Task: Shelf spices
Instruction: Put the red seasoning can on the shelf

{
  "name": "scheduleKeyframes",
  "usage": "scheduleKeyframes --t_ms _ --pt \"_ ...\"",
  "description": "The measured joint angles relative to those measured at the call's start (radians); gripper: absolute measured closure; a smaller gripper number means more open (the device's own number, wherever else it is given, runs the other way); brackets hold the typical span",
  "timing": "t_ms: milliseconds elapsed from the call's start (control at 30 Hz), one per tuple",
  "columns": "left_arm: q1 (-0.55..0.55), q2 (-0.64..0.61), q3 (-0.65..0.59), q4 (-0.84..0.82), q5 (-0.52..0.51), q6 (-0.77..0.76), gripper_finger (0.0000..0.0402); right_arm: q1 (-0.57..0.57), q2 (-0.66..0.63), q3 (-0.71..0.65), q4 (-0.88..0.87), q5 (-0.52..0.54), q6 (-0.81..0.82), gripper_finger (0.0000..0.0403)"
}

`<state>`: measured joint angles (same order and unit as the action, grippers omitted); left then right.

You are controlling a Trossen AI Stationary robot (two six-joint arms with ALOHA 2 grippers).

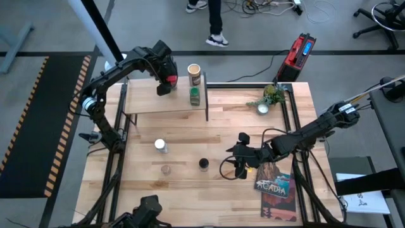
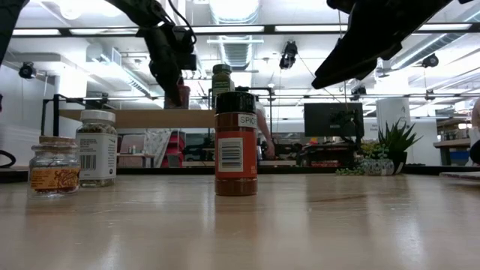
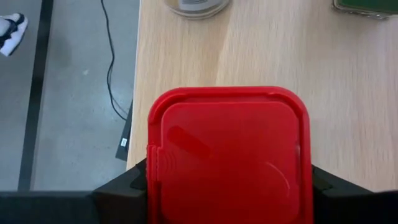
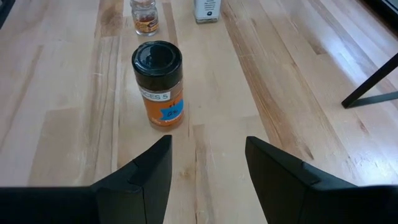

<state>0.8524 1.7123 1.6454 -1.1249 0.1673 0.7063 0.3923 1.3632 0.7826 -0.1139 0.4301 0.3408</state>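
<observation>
**High view: red tin held over the shelf, three jars on the surface**

High view shows the left hand point(image 1: 168, 84) over the shelf point(image 1: 149, 101), clenched on the red square tin point(image 1: 171, 80). In the left wrist view the tin point(image 3: 228, 155) fills the space between the two dark fingers point(image 3: 121, 186), which press against its sides, with the shelf's light wood top directly beneath it. Just beyond this hand on the shelf stand the tan cylindrical canister point(image 1: 194, 73) and, beside it, the green-lidded jar point(image 1: 195, 96).

The right hand point(image 1: 239, 163) hangs low over the surface point(image 1: 190, 136), fingers spread and grasping nothing. Its wrist view shows the dark-capped brown jar point(image 4: 158, 84) standing upright a little ahead of the open fingers point(image 4: 146, 171), apart from them. Farther past that jar from the hand stand the white-capped clear jar point(image 1: 161, 146) and a small clear jar with reddish contents point(image 1: 166, 170), both upright on the surface.

Close beside the right hand lies the "Acadia" book point(image 1: 276, 185). A small green plant in a white pot point(image 1: 269, 98) sits well beyond that hand, near the surface's far corner.
</observation>
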Motion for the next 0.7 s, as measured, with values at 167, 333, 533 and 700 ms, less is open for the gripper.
scheduleKeyframes --t_ms 167,333,533,700 --pt "0.001 0.0 -0.003 0.0 0.0 0.0 0.0202 0.005 0.0 0.0 0.0 0.0 0.0 0.0222" --pt "0.001 -0.001 -0.005 0.001 -0.023 -0.001 0.0176 0.005 0.0 0.0 0.0 0.0 0.0 0.0222" --pt "0.001 -0.002 -0.005 0.002 -0.025 -0.005 0.0147 0.005 0.0 0.0 0.0 0.0 0.0 0.0222" --pt "0.001 -0.007 -0.005 0.002 -0.055 0.0 0.0141 0.005 0.0 0.0 0.0 0.0 0.0 0.0222"
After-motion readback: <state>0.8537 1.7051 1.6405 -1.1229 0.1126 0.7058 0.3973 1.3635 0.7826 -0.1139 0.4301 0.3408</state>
